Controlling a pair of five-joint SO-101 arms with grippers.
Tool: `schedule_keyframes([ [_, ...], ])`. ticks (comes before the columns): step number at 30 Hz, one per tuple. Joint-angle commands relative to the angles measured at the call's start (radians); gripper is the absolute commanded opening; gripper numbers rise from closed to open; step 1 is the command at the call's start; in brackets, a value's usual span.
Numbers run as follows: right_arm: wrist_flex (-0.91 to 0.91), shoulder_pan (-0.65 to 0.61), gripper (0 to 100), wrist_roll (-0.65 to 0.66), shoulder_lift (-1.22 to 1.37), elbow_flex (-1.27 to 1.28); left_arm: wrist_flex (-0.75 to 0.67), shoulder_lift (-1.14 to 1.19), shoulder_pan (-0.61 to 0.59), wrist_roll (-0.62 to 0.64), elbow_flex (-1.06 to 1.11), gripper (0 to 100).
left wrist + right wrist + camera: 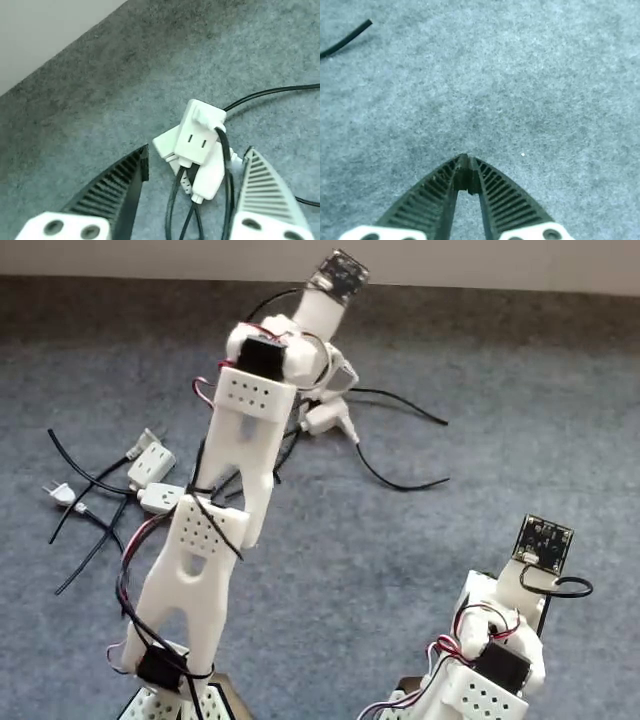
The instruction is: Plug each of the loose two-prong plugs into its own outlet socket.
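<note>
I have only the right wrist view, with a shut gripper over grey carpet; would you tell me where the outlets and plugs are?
Observer: A white outlet with two slots lies just beneath the left gripper, which is open.
Operator: Is anything plugged into it?
Observer: A white plug on a black cable sits at its far end; I cannot tell if it is fully seated.
Operator: Are there others?
Observer: In the high view, a second outlet lies to the left of the left arm, with a loose plug beside it, prongs bare.
</note>
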Motion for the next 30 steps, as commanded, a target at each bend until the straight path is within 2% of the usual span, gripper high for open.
schedule_keyframes([
  [1,0.004,0.001,0.7,-0.002,-0.015,0.024,0.06,-0.16,-0.064,0.008,-0.038,28],
  [7,0.002,0.001,0.7,-0.003,-0.015,0.025,0.239,-0.269,-0.18,0.009,-0.036,28],
  [11,0.002,0.001,0.7,-0.008,-0.015,0.025,0.245,-0.286,-0.323,0.025,-0.008,28],
  [14,0.002,-0.001,0.7,-0.008,-0.015,0.027,0.247,-0.294,-0.418,0.032,0.113,28],
  [18,0.002,-0.001,0.8,-0.005,-0.015,0.059,0.247,-0.294,-0.499,-0.14,0.294,28],
  [23,-0.035,-0.001,0.9,-0.009,-0.015,0.067,0.247,-0.294,-0.542,-0.344,0.512,28],
  [26,-0.042,-0.001,0.9,-0.012,-0.015,0.059,0.247,-0.294,-0.558,-0.387,0.582,28],
  [30,-0.044,0.001,0.9,-0.094,-0.015,0.059,0.247,-0.289,-0.559,-0.387,0.656,28],
])
